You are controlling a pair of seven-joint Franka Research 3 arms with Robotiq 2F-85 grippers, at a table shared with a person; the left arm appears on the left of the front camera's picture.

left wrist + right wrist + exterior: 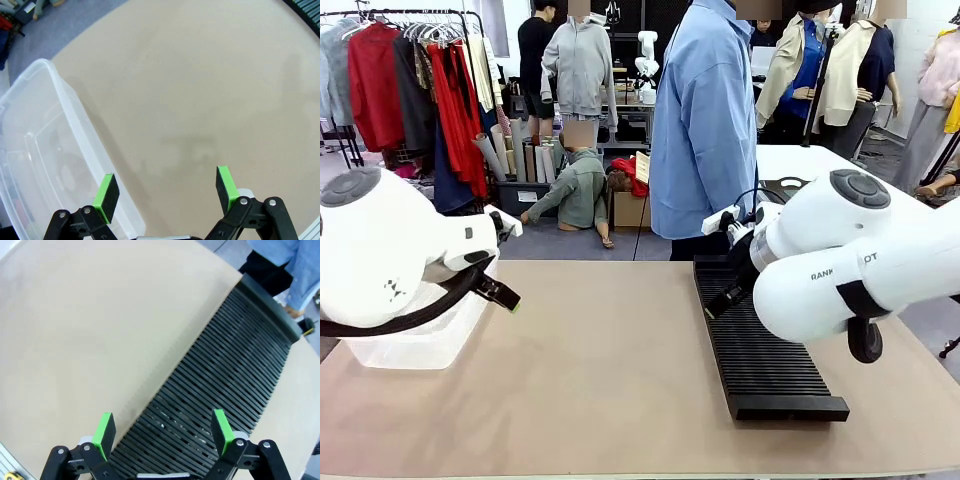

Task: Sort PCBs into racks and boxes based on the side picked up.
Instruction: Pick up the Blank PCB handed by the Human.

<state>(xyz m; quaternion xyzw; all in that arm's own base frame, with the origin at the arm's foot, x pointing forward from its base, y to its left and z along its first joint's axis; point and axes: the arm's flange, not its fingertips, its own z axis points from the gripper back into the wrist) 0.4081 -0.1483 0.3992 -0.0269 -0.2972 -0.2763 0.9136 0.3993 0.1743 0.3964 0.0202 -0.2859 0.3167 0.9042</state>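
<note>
The PCBs are out of view. The long black ribbed rack lies on the right half of the table, running away from me. My right gripper hangs open above the rack, nothing between its green pads. The clear plastic box stands at the table's left edge, partly behind my left arm. My left gripper is open and empty over bare tabletop, just beside the box's long rim. The box looks empty.
A person in a light blue shirt stands at the far side of the table, behind the rack's far end. The beige tabletop stretches bare between box and rack. Both white arms bulk large at the picture's sides.
</note>
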